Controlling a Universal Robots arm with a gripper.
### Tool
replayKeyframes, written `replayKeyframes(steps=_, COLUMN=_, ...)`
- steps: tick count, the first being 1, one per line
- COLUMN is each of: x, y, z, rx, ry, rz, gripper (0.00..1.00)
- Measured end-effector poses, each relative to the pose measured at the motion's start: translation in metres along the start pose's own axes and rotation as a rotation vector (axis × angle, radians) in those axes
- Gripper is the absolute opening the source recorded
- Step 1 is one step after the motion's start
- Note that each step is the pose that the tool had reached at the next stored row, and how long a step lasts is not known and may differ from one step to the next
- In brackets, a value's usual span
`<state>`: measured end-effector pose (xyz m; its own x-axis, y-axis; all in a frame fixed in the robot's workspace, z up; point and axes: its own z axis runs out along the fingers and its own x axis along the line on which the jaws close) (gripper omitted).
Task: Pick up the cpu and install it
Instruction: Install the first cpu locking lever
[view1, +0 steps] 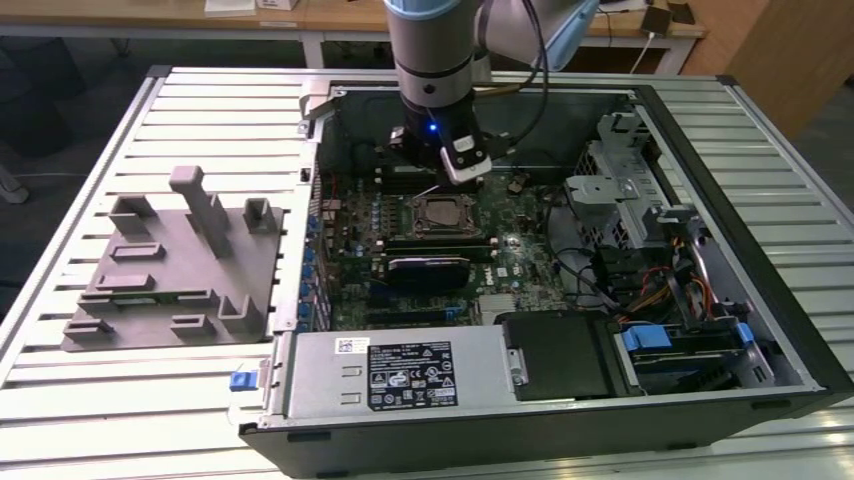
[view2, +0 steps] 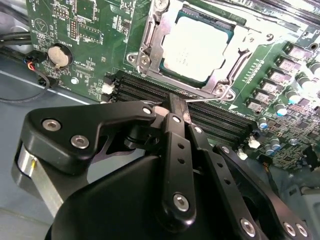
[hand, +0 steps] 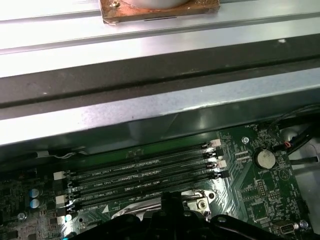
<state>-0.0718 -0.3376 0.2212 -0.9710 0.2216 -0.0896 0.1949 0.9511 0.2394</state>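
We see the cpu (view2: 197, 47) lying flat in its socket on the motherboard (view2: 95, 30), pale top upward, with the metal socket frame (view2: 150, 45) around its edges. By the look of it, the chip is already seated rather than waiting to be picked up. In the exterior view it sits just above the centre of the frame, inside the open computer case (view1: 747, 150), directly beneath the arm (view1: 434, 60).

The pincer (view2: 177, 110) is clenched, fingertips together with nothing between them. It hangs over the memory slots (view2: 150, 87), so the chip lies just beyond the tips, across those slots, near but not touching. The cpu is almost square, so we judge it has no real long axis. Its edges run parallel to the slots.

The socket frame and its lever are the closest obstacles. A coin cell (view2: 58, 55) sits well off to one side. On the slatted surface (view1: 80, 390), toward the exterior view's left, stands a grey fixture block (view1: 174, 265), and the power supply (view1: 400, 375) fills the lower centre.
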Motion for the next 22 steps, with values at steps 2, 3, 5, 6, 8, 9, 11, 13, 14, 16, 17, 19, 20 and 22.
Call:
replayKeyframes(steps=2, x=0.0001, y=-0.0002, z=0.0010, rx=-0.0027, ry=-0.0107, rz=-0.002, gripper=0.11)
replayKeyframes(steps=3, x=0.0001, y=-0.0003, z=0.0015, rx=-0.0040, ry=-0.0166, rz=-0.003, gripper=0.11)
replayKeyframes(steps=5, x=0.0002, y=-0.0006, z=0.0026, rx=-0.0060, ry=-0.0264, rz=-0.004, gripper=0.11)
replayKeyframes(steps=6, x=0.0003, y=-0.0008, z=0.0035, rx=-0.0067, ry=-0.0290, rz=-0.004, gripper=0.11)
replayKeyframes(steps=8, x=0.0005, y=-0.0010, z=0.0050, rx=-0.0066, ry=-0.0294, rz=-0.004, gripper=0.11)
replayKeyframes(steps=9, x=0.0007, y=-0.0008, z=0.0059, rx=-0.0066, ry=-0.0295, rz=-0.004, gripper=0.11)
replayKeyframes(steps=11, x=0.0012, y=0.0001, z=0.0081, rx=-0.0063, ry=-0.0294, rz=-0.004, gripper=0.11)
replayKeyframes(steps=13, x=0.0019, y=0.0021, z=0.0104, rx=-0.0065, ry=-0.0295, rz=-0.004, gripper=0.11)
replayKeyframes(steps=14, x=0.0023, y=0.0033, z=0.0113, rx=-0.0067, ry=-0.0295, rz=-0.004, gripper=0.11)
replayKeyframes(steps=16, x=0.0028, y=0.0052, z=0.0125, rx=-0.0067, ry=-0.0296, rz=-0.004, gripper=0.11)
replayKeyframes(steps=17, x=0.0030, y=0.0060, z=0.0129, rx=-0.0067, ry=-0.0296, rz=-0.004, gripper=0.11)
replayKeyframes(steps=19, x=0.0032, y=0.0065, z=0.0130, rx=-0.0066, ry=-0.0294, rz=-0.004, gripper=0.11)
replayKeyframes(steps=20, x=0.0032, y=0.0065, z=0.0130, rx=-0.0067, ry=-0.0295, rz=-0.004, gripper=0.11)
replayKeyframes(steps=22, x=0.0032, y=0.0066, z=0.0132, rx=-0.0005, ry=-0.0307, rz=-0.005, gripper=0.11)
